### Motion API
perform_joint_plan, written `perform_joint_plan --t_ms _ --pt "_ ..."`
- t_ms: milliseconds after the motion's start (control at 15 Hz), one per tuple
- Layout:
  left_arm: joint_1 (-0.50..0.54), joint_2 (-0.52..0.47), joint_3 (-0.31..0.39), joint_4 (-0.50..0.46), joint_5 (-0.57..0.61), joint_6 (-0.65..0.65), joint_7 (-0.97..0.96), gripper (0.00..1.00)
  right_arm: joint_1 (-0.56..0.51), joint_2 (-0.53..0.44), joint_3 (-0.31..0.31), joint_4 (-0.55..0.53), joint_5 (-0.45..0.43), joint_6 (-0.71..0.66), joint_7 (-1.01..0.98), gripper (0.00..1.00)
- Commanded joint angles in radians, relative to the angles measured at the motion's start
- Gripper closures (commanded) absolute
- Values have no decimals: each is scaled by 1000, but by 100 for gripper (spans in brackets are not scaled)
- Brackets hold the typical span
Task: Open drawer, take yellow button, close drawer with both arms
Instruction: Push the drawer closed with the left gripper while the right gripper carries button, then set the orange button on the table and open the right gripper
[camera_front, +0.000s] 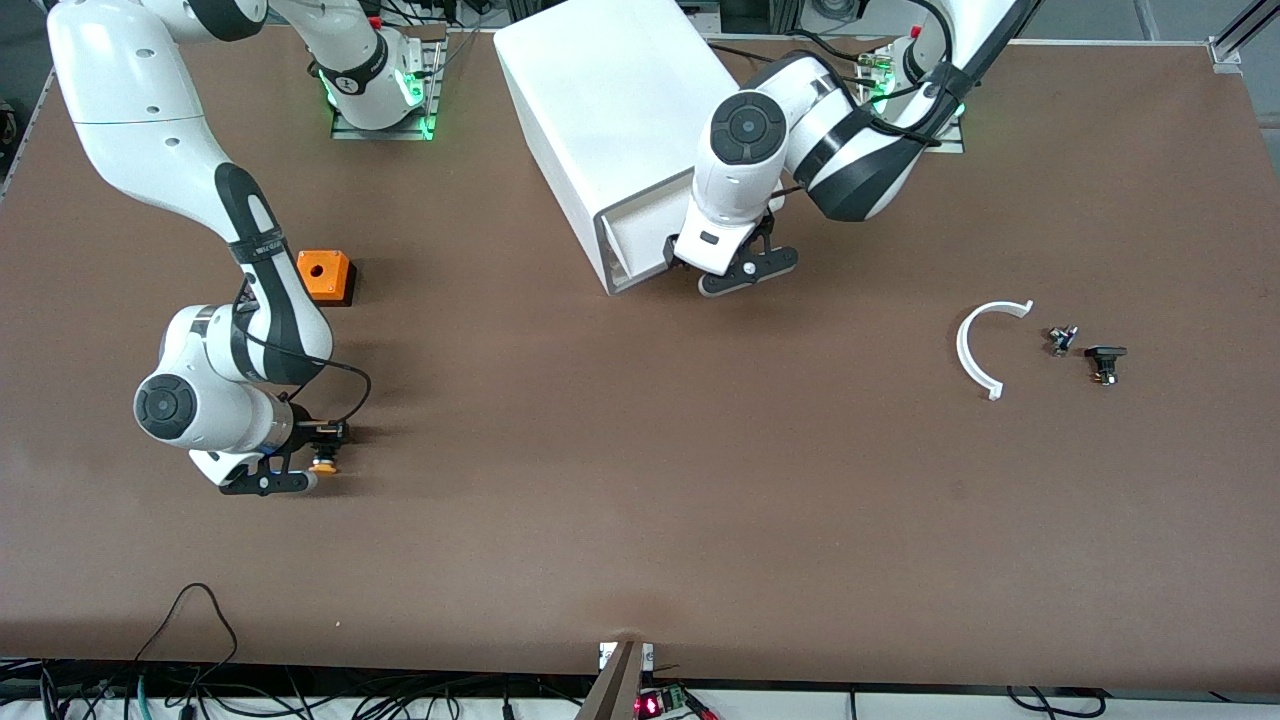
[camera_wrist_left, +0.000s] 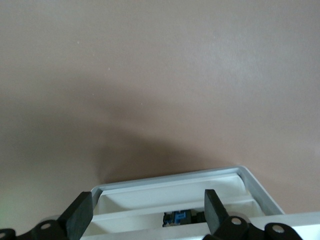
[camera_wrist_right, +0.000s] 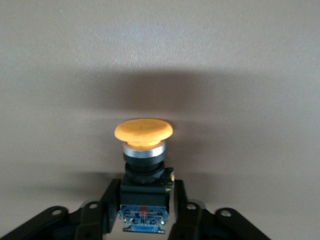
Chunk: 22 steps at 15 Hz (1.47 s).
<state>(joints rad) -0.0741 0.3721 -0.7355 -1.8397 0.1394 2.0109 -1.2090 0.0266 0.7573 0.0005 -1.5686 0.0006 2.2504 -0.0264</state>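
The button (camera_wrist_right: 143, 131), a black body under an orange-yellow cap, rests on the table (camera_front: 640, 500) near the right arm's end. My right gripper (camera_wrist_right: 142, 200) sits low around its body; the fingers (camera_wrist_right: 182, 205) flank it closely and a thin gap shows on one side. In the front view this gripper (camera_front: 322, 452) has the button (camera_front: 323, 464) at its tips. My left gripper (camera_front: 745, 275) hangs open at the front of the white cabinet (camera_front: 600, 90). The drawer (camera_front: 645, 232) looks pushed in. The left wrist view shows the wide-spread gripper (camera_wrist_left: 147, 217) over the pale drawer fronts (camera_wrist_left: 170, 197).
An orange cube with a round hole (camera_front: 324, 275) stands farther from the front camera than the button. Toward the left arm's end lie a white curved piece (camera_front: 975, 350) and two small black parts (camera_front: 1062, 339) (camera_front: 1105, 362). Cables trail along the table's near edge (camera_front: 190, 610).
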Motion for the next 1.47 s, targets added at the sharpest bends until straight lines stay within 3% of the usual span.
perform_joint_plan --t_ms 0,533,1000,1067,1200,1400 --pt "22 -33 -48 -49 -21 6 -7 1 -14 -82 12 -10 6 -24 -1 0" --pt "22 -32 -101 -62 -90 6 -27 1 -5 -377 16 -7 1 -276 9 0" --pt "17 -25 -104 -64 -158 5 -26 1 -8 -555 22 19 6 -449 143 0" --pt "16 -22 -104 -64 -158 3 -26 1 -19 -564 39 38 6 -494 158 0" --pt "11 -21 -104 -66 -164 2 -26 1 -85 -591 137 77 -4 -595 187 0" --pt "10 -21 -104 -70 -164 3 -23 1 -77 -633 147 84 -7 -640 189 0"
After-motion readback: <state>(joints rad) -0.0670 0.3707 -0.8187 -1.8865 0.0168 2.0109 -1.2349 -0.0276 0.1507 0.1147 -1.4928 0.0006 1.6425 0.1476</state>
